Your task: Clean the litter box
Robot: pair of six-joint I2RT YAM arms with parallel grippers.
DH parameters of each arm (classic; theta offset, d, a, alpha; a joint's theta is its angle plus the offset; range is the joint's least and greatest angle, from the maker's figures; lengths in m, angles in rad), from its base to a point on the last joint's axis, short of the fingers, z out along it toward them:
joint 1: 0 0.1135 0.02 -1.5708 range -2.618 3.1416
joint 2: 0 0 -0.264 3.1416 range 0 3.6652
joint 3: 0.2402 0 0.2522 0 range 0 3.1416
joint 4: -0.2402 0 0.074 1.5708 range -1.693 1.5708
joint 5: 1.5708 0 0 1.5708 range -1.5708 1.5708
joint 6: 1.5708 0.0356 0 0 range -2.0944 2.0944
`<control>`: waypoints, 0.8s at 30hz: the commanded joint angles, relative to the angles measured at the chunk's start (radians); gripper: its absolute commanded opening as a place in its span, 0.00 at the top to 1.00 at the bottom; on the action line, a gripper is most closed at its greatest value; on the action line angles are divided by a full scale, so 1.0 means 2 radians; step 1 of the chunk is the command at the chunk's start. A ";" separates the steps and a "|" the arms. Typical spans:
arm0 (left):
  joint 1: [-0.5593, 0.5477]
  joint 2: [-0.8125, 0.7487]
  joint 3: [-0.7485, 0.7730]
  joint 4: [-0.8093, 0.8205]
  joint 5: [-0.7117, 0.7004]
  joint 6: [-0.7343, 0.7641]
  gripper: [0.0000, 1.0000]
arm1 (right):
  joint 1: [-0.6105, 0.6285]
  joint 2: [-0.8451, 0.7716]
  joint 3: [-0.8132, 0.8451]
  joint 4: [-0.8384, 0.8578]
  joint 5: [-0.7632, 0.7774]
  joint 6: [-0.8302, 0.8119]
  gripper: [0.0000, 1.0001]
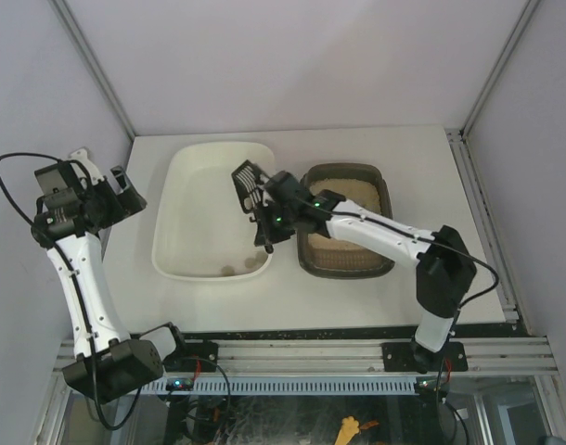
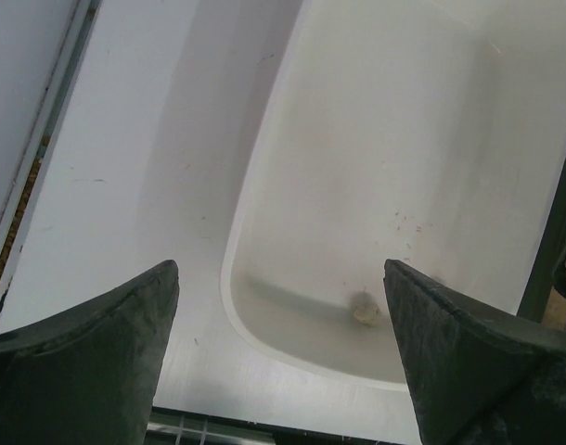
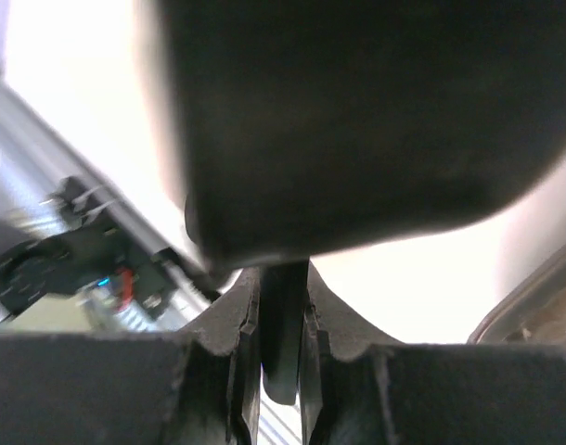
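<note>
At the bottom of the top view, the bare table (image 1: pixel 357 306) runs up to the near end of the cream tub (image 1: pixel 186 185), where a few clumps (image 1: pixel 232 271) lie. The litter box (image 1: pixel 348 269) sits right of centre, just beside the tub's right wall, with the right forearm crossing above its sand.

The right pincer (image 1: pixel 263 202) is clamped on the handle of the black slotted scoop (image 1: pixel 248 181). The right wrist view shows the handle pinched between the closed fingers (image 3: pixel 241 324). The scoop's head hangs above the tub, just inside its right rim, so this looks like the emptying step.

To do it well, keep the head fully inside the rim when tipping, so nothing drops into the gap between the two containers. Tilt slowly and keep the grip tight so the handle does not twist.

At left, the left pincer (image 1: pixel 125 190) hovers with jaws wide apart, holding nothing.
</note>
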 commanded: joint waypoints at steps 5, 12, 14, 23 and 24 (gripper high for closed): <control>0.012 0.009 0.031 -0.029 0.024 0.008 0.05 | 0.130 0.130 0.212 -0.252 0.446 -0.103 1.00; 0.011 -0.017 0.015 -0.005 0.015 0.005 0.04 | 0.147 0.164 0.249 -0.269 0.537 -0.104 1.00; 0.011 -0.030 0.005 0.014 -0.018 -0.002 0.05 | 0.148 0.158 0.245 -0.265 0.542 -0.104 1.00; -0.121 -0.017 0.015 0.057 -0.105 0.020 0.00 | 0.077 -0.002 0.126 -0.235 0.382 -0.099 1.00; -0.146 -0.005 0.020 0.060 -0.105 0.010 0.00 | 0.059 -0.022 0.112 -0.251 0.346 -0.088 1.00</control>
